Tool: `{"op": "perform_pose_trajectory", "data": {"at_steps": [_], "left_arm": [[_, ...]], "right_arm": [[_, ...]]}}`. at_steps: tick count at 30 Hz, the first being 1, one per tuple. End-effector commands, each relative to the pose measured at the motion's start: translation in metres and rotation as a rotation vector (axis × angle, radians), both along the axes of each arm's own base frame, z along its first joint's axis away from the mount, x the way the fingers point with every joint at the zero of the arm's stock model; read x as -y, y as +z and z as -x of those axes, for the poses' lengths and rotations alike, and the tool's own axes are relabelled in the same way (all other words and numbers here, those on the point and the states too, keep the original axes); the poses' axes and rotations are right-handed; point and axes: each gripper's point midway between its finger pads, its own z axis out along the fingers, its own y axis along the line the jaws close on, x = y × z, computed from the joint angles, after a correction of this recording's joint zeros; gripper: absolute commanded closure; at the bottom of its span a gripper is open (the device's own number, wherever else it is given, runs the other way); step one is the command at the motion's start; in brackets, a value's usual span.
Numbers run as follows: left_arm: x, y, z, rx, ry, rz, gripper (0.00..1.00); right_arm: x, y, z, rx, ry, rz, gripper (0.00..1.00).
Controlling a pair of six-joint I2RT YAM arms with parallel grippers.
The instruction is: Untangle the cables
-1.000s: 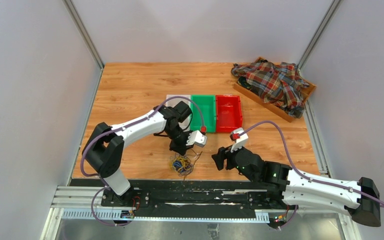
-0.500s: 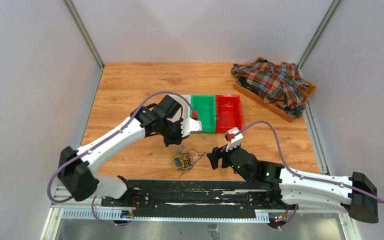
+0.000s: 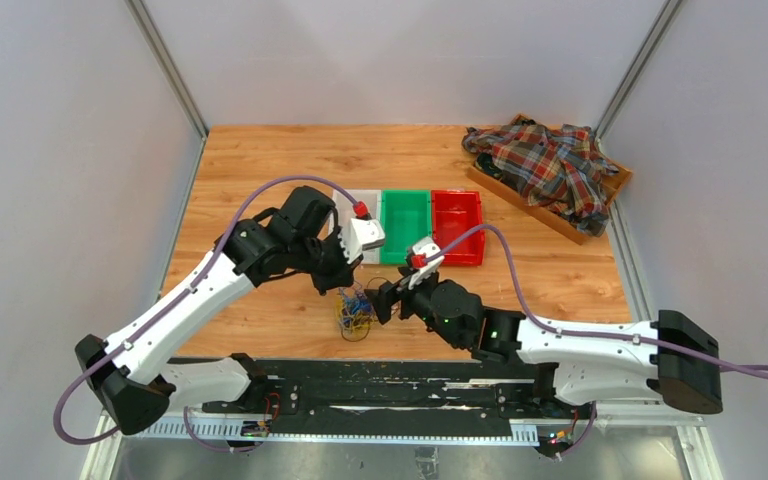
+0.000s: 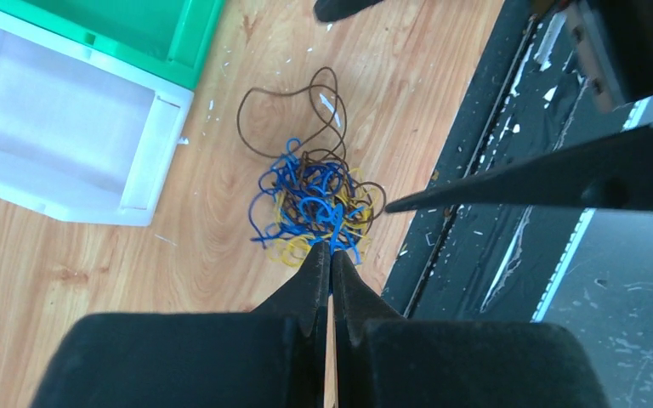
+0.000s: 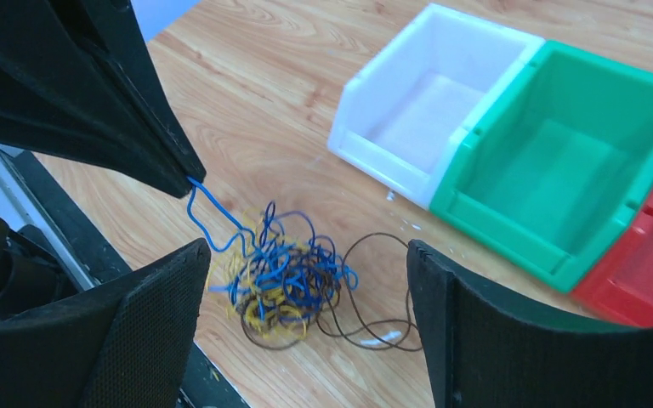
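Hanging over the wooden table (image 3: 260, 170) just beyond the scuffed black rail (image 3: 390, 378), the cables (image 3: 356, 312) form a loose clump of thin, curly wires: blue and yellow knotted together, with one dark brown wire looping out of the clump toward the bins. The clump hangs above the wood below the left gripper.

The left gripper (image 4: 330, 255) comes in from the left with its tapered black fingers pressed together, pinching one blue strand (image 5: 212, 212) at the clump's edge. The strand runs taut from the tips down into the tangle. The right gripper (image 5: 306, 246) hovers at the other side, jaws spread wide and holding nothing. Its fingers (image 5: 149, 331) show a fine mesh-like pad texture, and the clump sits in the gap between them without touching either.

Just past the cables stand three open-fronted plastic bins side by side, walls touching: a white bin (image 5: 366, 157), a green bin (image 5: 510, 229) and a red bin (image 5: 638, 297). The white and green ones are bare inside – of the red, only part shows. From above, the left arm covers most of the white one.

Well apart, in the far right corner, a crumpled plaid shirt (image 3: 545, 170) fills a shallow wooden tray (image 3: 505, 192) set at an angle.
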Motion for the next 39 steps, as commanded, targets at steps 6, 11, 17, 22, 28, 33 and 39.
{"op": "perform_pose_trajectory", "data": {"at_steps": [6,11,17,22,28,33,39], "left_arm": [[0.000,0.034,0.017,0.001,-0.028,0.069,0.99],[0.001,0.049,0.020,0.021,-0.050,0.093,0.99],[0.003,0.067,0.030,0.023,-0.104,0.128,1.00],[0.005,0.089,0.046,0.013,-0.177,0.182,1.00],[0.007,0.124,0.057,0.034,-0.224,0.250,1.00],[0.008,0.158,0.052,0.110,-0.214,0.292,1.00],[-0.001,0.212,0.024,0.347,-0.150,0.302,0.99]], "right_arm": [[-0.031,0.029,-0.001,0.069,0.013,-0.079,0.14],[-0.043,0.036,-0.003,0.087,0.025,-0.109,0.14],[-0.050,0.034,-0.014,0.107,-0.025,-0.112,0.14],[-0.059,0.028,-0.028,0.135,-0.055,-0.082,0.14],[-0.071,0.023,-0.043,0.163,-0.046,-0.069,0.16],[-0.080,-0.009,-0.040,0.116,-0.010,-0.032,0.17],[-0.071,-0.068,-0.033,0.035,-0.005,0.054,0.19]]}}
